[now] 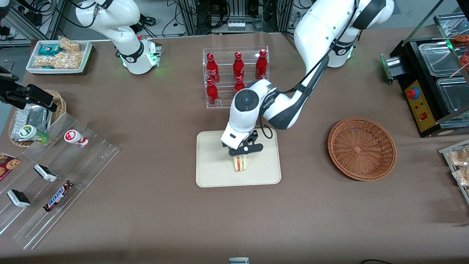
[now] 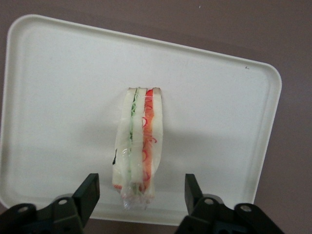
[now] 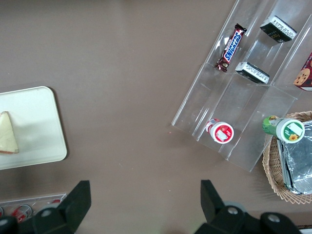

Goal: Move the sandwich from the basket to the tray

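On the tray (image 1: 209, 176) we see the sandwich (image 1: 240, 164) standing on edge, its red and green filling facing up at the wrist camera. Our gripper (image 1: 244, 151) hangs just above it with jaws spread wide, one finger (image 2: 87, 192) on each side and neither touching the bread. We judge the wedge light, soft and easily crushed; any hold belongs on the flat bread faces, gently. Toward the working arm's end, the basket (image 1: 362, 148) holds nothing.
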`<state>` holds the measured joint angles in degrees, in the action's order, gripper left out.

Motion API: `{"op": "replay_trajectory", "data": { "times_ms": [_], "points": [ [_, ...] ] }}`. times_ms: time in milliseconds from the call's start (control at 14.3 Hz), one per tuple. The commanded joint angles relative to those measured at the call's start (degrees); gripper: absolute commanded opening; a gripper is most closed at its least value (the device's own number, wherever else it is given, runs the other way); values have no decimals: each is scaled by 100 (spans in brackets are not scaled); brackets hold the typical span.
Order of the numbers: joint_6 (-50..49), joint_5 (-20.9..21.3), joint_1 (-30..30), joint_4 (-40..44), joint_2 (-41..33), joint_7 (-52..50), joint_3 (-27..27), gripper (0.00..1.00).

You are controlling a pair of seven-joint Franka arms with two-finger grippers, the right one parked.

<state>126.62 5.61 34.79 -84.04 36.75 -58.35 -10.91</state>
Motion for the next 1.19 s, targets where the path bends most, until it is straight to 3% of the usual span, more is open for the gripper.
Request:
{"op": "replay_trajectory", "data": {
  "times_ms": [0, 210, 420, 1119],
  "points": [
    [-443, 186, -51, -96, -615, 16, 63, 100],
    [-1294, 134, -541, -165, -1125, 175, 72, 100],
    [-1701, -174, -964, -375, -1406, 349, 80, 100],
    [-1973, -560, -3055, -1809, -2804, 3037, 89, 100]
  ]
}}
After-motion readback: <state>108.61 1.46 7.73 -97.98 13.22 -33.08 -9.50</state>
